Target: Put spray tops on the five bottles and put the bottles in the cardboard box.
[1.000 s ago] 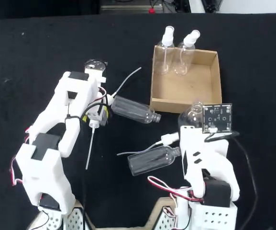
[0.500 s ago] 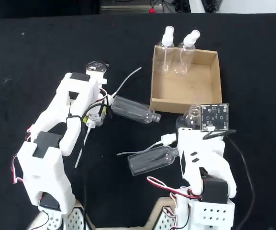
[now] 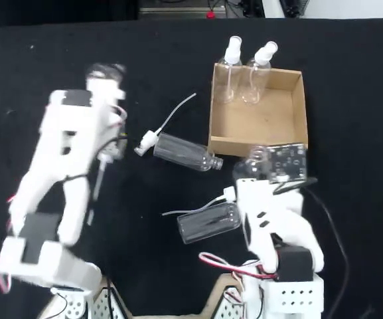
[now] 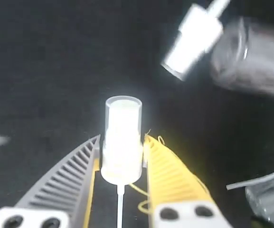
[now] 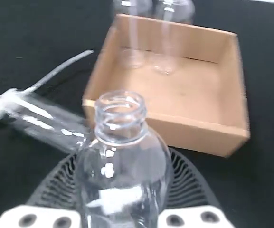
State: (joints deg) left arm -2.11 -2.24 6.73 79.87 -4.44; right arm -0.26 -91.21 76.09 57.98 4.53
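My left gripper [image 4: 121, 140] clamps a spray top [image 4: 122, 126], tube [image 4: 120, 209] cut off; right gripper [image 5: 123, 164] grips an uncapped bottle [image 5: 121, 142], probably upright, cardboard box [image 5: 174, 129] near.

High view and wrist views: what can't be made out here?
High view: the left arm is blurred, its jaws hidden beneath it.
Left wrist view: the spray top's tube runs off the edge; the lying bottle is blurred and cropped.
Right wrist view: the held bottle's base is cropped.

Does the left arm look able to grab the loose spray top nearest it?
Probably not: the loose spray top lies close and unblocked, but the left gripper is shut on another spray top.
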